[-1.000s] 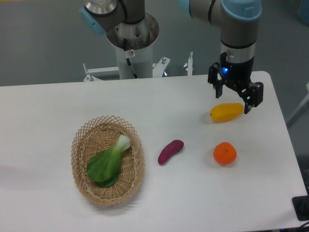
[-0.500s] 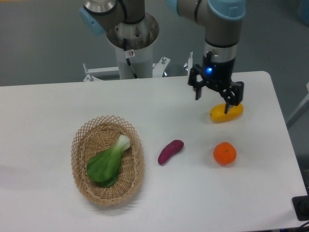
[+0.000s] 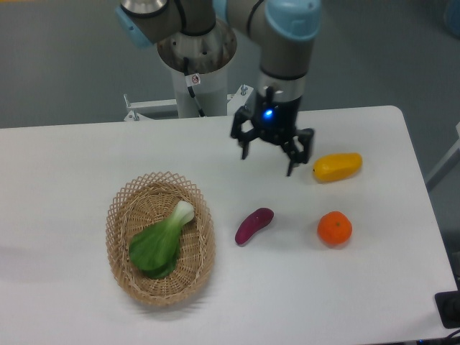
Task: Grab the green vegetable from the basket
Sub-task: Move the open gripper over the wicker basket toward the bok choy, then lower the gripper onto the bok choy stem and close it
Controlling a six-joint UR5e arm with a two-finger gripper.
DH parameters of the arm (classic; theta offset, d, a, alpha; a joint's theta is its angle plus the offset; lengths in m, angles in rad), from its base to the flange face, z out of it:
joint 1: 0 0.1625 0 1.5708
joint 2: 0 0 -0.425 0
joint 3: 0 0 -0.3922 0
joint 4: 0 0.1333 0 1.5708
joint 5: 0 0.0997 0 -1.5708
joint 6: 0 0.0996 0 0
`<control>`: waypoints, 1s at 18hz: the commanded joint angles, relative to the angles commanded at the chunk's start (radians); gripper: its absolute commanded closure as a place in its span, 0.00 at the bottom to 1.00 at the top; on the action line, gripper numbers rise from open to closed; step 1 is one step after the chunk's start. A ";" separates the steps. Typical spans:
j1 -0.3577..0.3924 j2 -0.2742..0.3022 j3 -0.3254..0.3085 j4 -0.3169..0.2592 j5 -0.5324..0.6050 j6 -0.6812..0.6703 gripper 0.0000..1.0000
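Green vegetable (image 3: 159, 243): dark green leaves, pale whitish stalk. Basket (image 3: 160, 237): light tan weave, open lattice rim. Eggplant piece (image 3: 254, 226): purple. Pepper (image 3: 337, 167): yellow. Orange (image 3: 335, 228): orange. Worktop (image 3: 86, 158): white. End effector (image 3: 269, 162): black, blue light.

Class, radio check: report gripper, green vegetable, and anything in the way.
Gripper open, empty, above bare table. Green vegetable lying in basket, untouched. Purple piece sits between gripper and basket, low on the table; nothing covers the vegetable.
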 joint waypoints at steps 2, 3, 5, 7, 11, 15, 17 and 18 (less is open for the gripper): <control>-0.046 -0.046 -0.012 0.009 0.000 0.002 0.00; -0.078 -0.072 -0.008 0.014 0.002 0.000 0.00; -0.135 -0.104 -0.011 0.049 0.005 -0.044 0.00; -0.160 -0.135 -0.011 0.098 0.003 -0.109 0.00; -0.223 -0.192 -0.017 0.144 0.014 -0.176 0.00; -0.278 -0.239 -0.023 0.146 0.093 -0.184 0.00; -0.289 -0.242 -0.025 0.149 0.107 -0.184 0.00; -0.289 -0.242 -0.026 0.149 0.109 -0.184 0.00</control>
